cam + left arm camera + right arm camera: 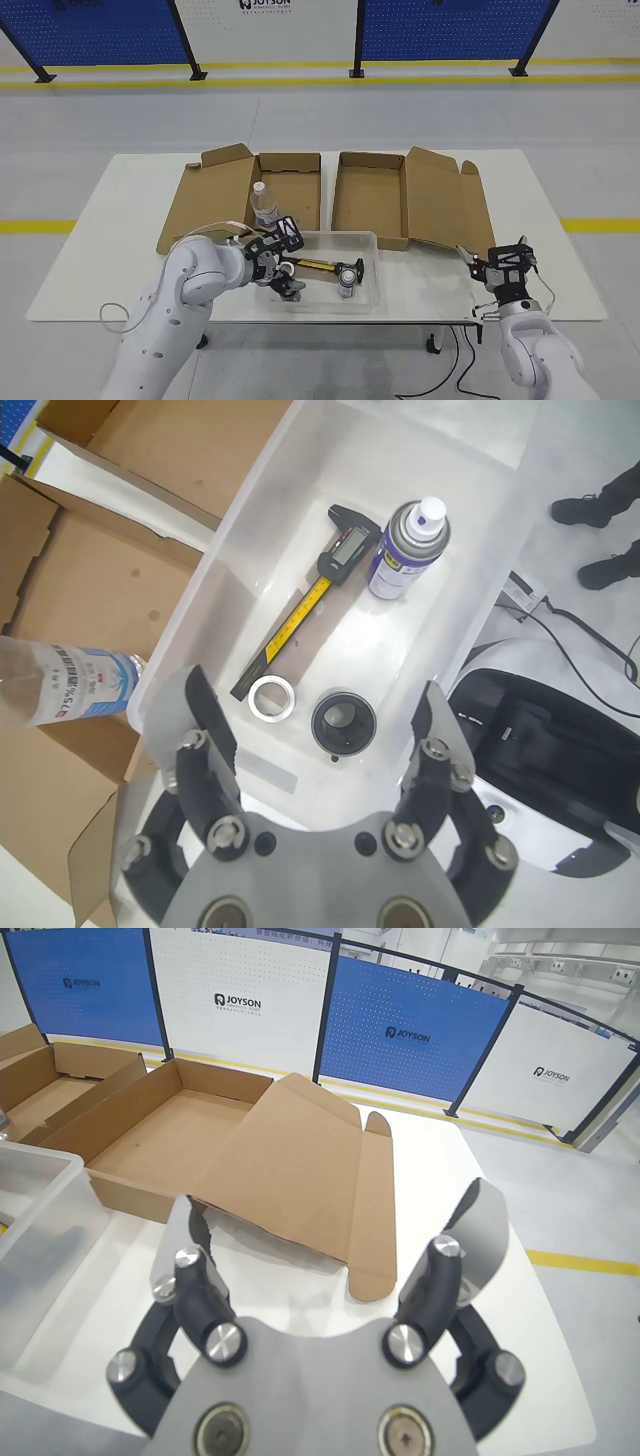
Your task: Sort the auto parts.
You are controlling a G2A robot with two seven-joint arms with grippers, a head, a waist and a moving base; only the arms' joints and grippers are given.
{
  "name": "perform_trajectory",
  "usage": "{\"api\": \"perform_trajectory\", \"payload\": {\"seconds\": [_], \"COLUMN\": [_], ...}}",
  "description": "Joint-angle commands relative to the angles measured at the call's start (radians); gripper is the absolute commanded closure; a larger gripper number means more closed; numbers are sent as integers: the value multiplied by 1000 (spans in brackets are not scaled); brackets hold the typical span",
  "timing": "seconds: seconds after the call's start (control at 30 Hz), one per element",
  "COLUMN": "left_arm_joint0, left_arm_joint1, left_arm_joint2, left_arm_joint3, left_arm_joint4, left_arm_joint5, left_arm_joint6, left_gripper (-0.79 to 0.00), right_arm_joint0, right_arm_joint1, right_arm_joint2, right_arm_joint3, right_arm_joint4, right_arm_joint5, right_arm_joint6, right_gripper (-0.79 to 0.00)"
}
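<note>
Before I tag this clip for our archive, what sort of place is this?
Probably a factory-style robot test hall: pegboard partition panels, yellow floor lines, a table with parts bin and cardboard boxes.

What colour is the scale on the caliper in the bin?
On the caliper, the scale is yellow with black marks; best in the left wrist view.

Water bottle [75, 690] cropped, bin [40, 1228] contents blurred

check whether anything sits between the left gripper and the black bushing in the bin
Nothing visible does. The left gripper hangs open over the black bushing on the floor of the clear bin. The silver ring lies beside the bushing, not on it.
</note>
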Motion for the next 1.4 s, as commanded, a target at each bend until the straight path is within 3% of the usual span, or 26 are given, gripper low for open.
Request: {"api": "perform_trajectory", "payload": {"seconds": [0.0, 0.1, 0.37, 0.57, 1.03, 1.37], "left_arm_joint0": [-14, -33, -73, -98, -172, -234], "left_arm_joint1": [6, 14, 40, 66, 122, 145], "left_arm_joint2": [23, 50, 101, 123, 229, 319], "left_arm_joint3": [21, 44, 71, 89, 142, 193], "left_arm_joint4": [-4, -15, -43, -71, -89, -110], "left_arm_joint5": [6, 12, 32, 46, 62, 70], "left_arm_joint6": [-5, -11, -32, -46, -61, -69], "left_gripper": [-363, -252, -280, -357, -354, -345], "right_arm_joint0": [0, 0, 0, 0, 0, 0], "right_arm_joint1": [0, 0, 0, 0, 0, 0], "right_arm_joint2": [0, 0, 0, 0, 0, 0], "right_arm_joint3": [0, 0, 0, 0, 0, 0], "right_arm_joint4": [0, 0, 0, 0, 0, 0], "right_arm_joint5": [0, 0, 0, 0, 0, 0], "right_arm_joint6": [0, 0, 0, 0, 0, 0], "right_gripper": [-785, -785, -785, -785, -785, -785]}}
